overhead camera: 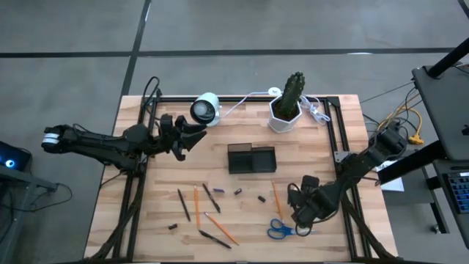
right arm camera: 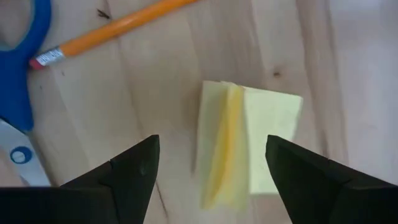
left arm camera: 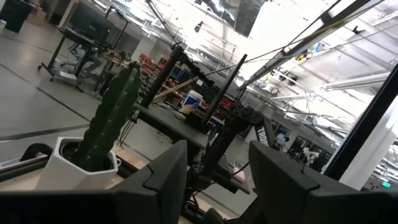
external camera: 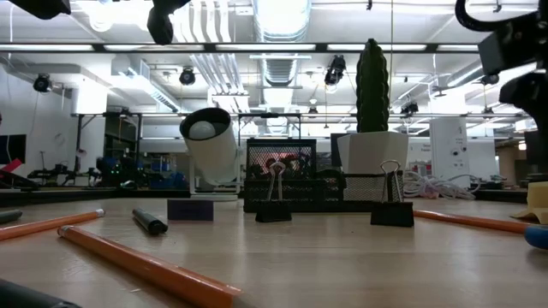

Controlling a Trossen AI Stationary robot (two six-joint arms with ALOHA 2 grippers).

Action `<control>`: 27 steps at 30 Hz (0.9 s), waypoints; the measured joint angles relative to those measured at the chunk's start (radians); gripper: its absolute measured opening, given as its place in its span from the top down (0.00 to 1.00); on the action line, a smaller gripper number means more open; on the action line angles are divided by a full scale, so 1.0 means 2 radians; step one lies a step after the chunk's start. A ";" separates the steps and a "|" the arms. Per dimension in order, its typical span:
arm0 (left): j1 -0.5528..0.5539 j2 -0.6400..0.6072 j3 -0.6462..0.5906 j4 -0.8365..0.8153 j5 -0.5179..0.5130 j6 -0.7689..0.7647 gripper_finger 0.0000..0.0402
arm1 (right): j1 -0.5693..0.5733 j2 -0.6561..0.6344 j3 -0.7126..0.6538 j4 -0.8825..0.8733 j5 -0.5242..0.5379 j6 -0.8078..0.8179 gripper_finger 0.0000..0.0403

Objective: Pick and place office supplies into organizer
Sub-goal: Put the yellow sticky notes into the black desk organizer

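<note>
- Your left gripper (overhead camera: 192, 136) hangs above the table's far left part, well to the left of the organizer (overhead camera: 251, 158), with its fingers (left arm camera: 163, 180) parted and nothing between them.
- From its wrist view you see the cactus (left arm camera: 112, 117) in a white pot (left arm camera: 78, 169), which stands just behind the organizer and to its right.
- In front of the organizer and to its left, pencils (overhead camera: 196, 204) and pens (overhead camera: 183, 204) lie scattered on the wood, not yet in the organizer.
- Two black binder clips (external camera: 392, 197) stand upright just in front of the organizer.
- Your right gripper (overhead camera: 305, 215) hovers in front of the organizer and to its right, fingers (right arm camera: 134, 169) spread wide and released.
- Between those fingers lies the yellow sticky-note pad (right arm camera: 249, 144), flat on the table, ungripped.
- Just beside the pad lie the blue scissors (right arm camera: 18, 68) and an orange pencil (right arm camera: 109, 29).
</note>
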 joint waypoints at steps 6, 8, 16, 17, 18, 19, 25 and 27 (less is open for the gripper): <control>0.000 -0.001 0.000 -0.001 0.000 0.000 0.61 | 0.000 0.000 -0.022 0.047 0.001 -0.010 0.32; 0.000 -0.001 0.000 0.000 0.000 0.000 0.61 | -0.001 0.000 -0.029 0.048 0.001 -0.010 0.33; 0.000 0.000 0.000 0.000 0.000 0.000 0.61 | -0.001 0.000 -0.066 0.053 0.001 -0.003 0.33; 0.000 0.000 0.000 0.000 0.000 0.000 0.61 | -0.001 0.000 -0.069 0.054 0.001 -0.003 0.33; 0.000 -0.001 0.000 0.000 0.000 0.000 0.61 | -0.001 0.000 -0.072 0.056 0.001 -0.003 0.33; 0.000 -0.001 0.000 0.000 0.000 0.000 0.61 | -0.001 0.000 -0.075 0.059 0.002 -0.004 0.33; 0.000 -0.001 0.000 0.002 0.000 0.000 0.61 | -0.002 -0.001 -0.079 0.081 0.003 -0.033 0.36; 0.000 -0.001 0.000 0.006 0.000 -0.001 0.61 | -0.002 -0.001 -0.080 0.087 0.003 -0.046 0.38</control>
